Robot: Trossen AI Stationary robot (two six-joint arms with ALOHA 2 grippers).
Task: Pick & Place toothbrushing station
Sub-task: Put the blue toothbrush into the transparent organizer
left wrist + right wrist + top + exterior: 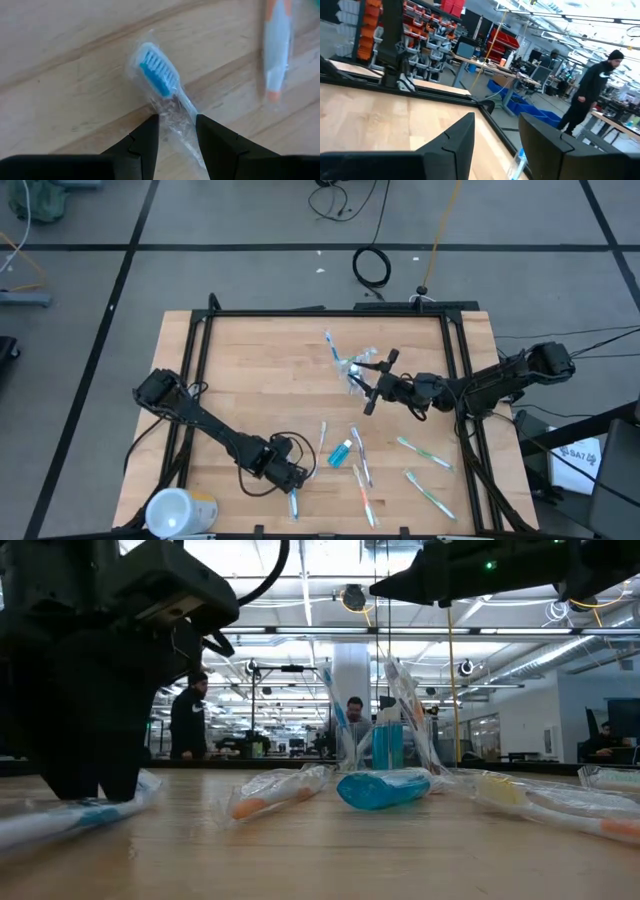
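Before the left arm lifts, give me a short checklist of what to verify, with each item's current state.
1. Left gripper straddles the wrapped blue toothbrush: ok, one finger each side of the handle.
2. Fingers closed firmly on it: not yet, still part open.
3. Orange toothbrush clear of the grip: ok, apart.
4. Clear cup upright and ready to receive: ok, upright, already holding items.
5. Right gripper out of the way: not ok, beside the cup.
6. Right gripper empty: ok, fingers open, nothing between.
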